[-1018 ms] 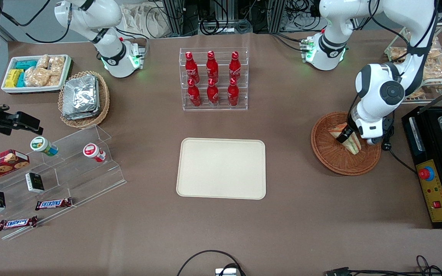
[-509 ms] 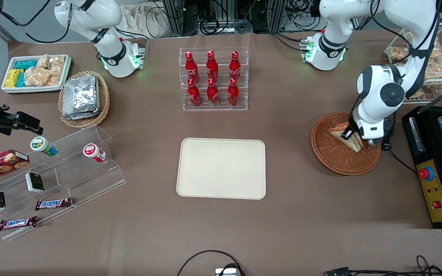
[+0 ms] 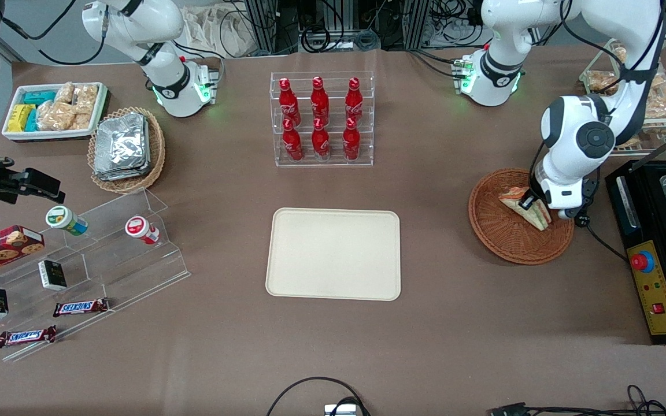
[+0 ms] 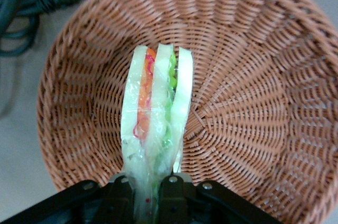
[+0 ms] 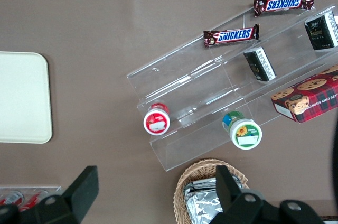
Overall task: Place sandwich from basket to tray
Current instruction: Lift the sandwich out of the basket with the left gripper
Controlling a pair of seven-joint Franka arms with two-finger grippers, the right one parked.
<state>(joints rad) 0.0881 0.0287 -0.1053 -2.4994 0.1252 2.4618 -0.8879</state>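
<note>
gripper [image 3: 529, 203] in basket [image 3: 500, 237], bare table [image 3: 434, 231] to tray [image 3: 333, 254]

The working arm [image 3: 576, 144] is made of glossy white rounded shells with black bands at the joints and a round dark grey cap on the joint just above the basket [image 3: 500, 240]. Black cables run along its upper links. Its white base [image 3: 490, 78], farther from the front camera than the basket, shows small green lights and a green plug. The gripper [image 4: 150, 192], over the basket, has a matte black body with two flat black fingers [image 4: 171, 195] and small silver screws.
</note>
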